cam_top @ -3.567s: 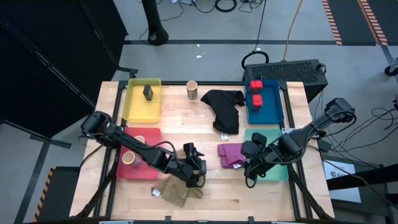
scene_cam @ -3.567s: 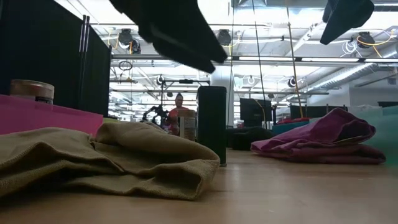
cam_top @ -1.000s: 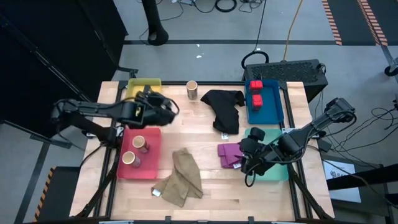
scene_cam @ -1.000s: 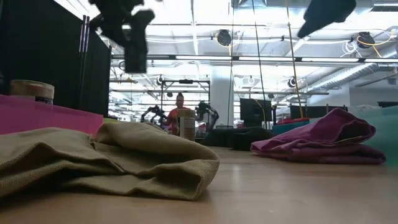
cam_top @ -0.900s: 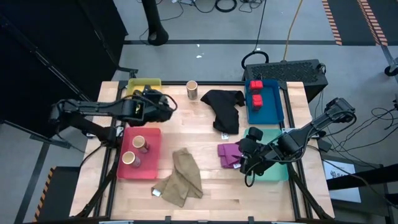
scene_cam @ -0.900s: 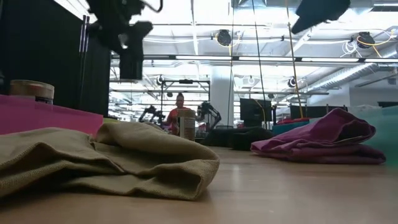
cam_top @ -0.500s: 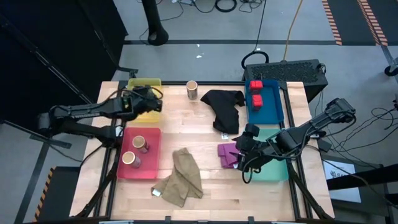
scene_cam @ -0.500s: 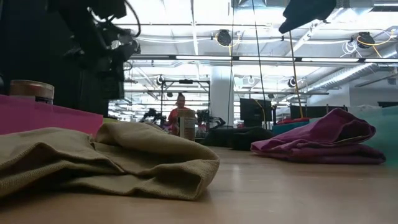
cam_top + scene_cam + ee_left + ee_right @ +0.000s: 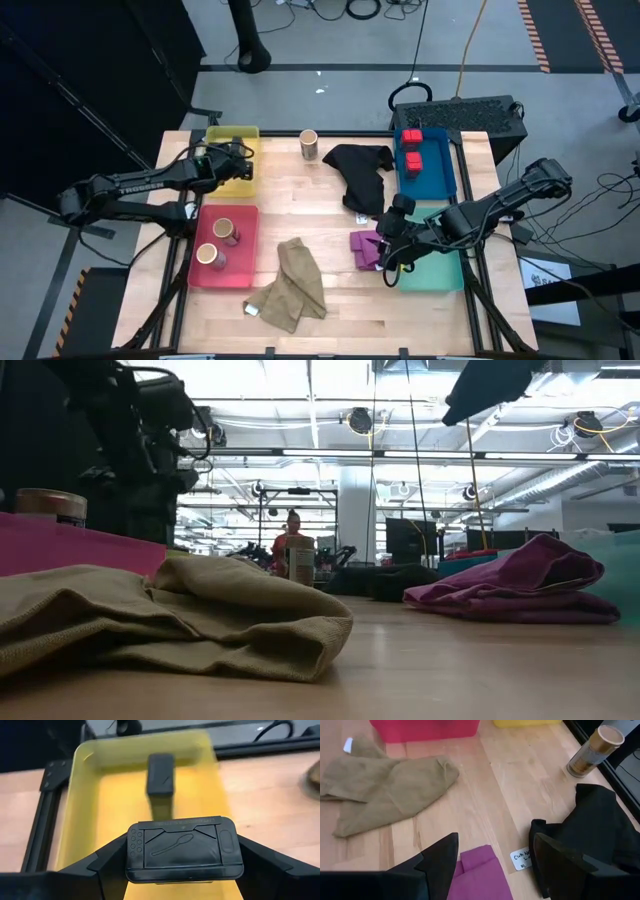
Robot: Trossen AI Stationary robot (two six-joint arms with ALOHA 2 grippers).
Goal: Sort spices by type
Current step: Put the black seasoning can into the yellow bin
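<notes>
1. Workshop floor with cables surrounds a pale wooden table (image 9: pixel 330 300) holding four shallow trays.
2. On the left, the left gripper (image 9: pixel 184 870) hangs over the yellow plastic tray (image 9: pixel 216 182), its fingers clamped on a dark grey rectangular block with a spoon outline (image 9: pixel 184 849).
3. A second dark grey block (image 9: pixel 160 774) already stands at that tray's far end, so I judge the sorting step in hand is dropping this one beside it; next comes lowering and letting go.
4. At the right, the right gripper (image 9: pixel 492 857) hovers with fingers spread and empty above the crumpled purple cloth (image 9: pixel 364 248).
5. Two tan-lidded spice jars (image 9: pixel 218 243) sit in the red tray (image 9: pixel 248 275), a third tan-lidded jar (image 9: pixel 309 145) stands loose at the far edge, and red cube-like boxes (image 9: pixel 412 147) lie in the blue tray (image 9: pixel 437 188).
</notes>
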